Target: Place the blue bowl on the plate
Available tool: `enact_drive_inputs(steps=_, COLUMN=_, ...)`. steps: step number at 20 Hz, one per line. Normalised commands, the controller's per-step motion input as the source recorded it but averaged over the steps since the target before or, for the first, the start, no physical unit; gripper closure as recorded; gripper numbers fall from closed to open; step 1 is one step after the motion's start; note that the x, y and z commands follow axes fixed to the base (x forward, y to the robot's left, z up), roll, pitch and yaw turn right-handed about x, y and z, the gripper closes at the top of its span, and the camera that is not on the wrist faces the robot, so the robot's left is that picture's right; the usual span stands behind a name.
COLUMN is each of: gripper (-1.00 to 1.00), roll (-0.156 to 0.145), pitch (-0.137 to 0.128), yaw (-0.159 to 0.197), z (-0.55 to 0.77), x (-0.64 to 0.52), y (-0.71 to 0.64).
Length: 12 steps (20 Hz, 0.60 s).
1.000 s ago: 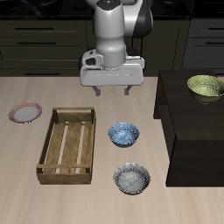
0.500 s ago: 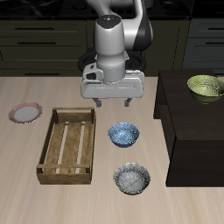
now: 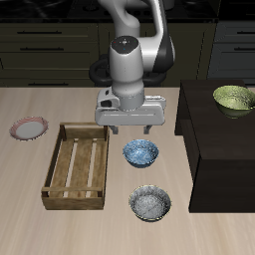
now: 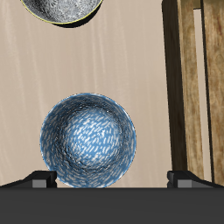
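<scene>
Nearest the counter's front edge I see the duller grey speckled bowl; just behind it sits the blue bowl, bright blue mottled with white, upright beside the wooden crate. My gripper hangs above it, fingers spread wide, holding nothing; its fingertips are visible at the bottom of the wrist view. The plate, pink-rimmed, lies beyond the crate, well apart from the bowl.

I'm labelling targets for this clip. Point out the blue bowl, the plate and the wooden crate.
blue bowl [image 3: 140, 151]: exterior view, inner bottom.
plate [image 3: 29, 128]: exterior view, pale centre.
wooden crate [image 3: 77, 197]: exterior view, front wall.
</scene>
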Motion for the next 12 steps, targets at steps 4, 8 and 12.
enact_drive_inputs(steps=4, gripper=-1.00, roll=0.002, pitch=0.034, yaw=-0.011, z=-0.24, x=0.04, y=-0.04)
enact_drive_inputs(steps=8, gripper=-1.00, roll=-0.004, pitch=0.016, yaw=0.008, z=-0.20, x=0.02, y=-0.02)
enact_drive_inputs(steps=12, gripper=-1.00, roll=-0.004, pitch=0.024, yaw=0.008, z=-0.18, x=0.01, y=-0.02)
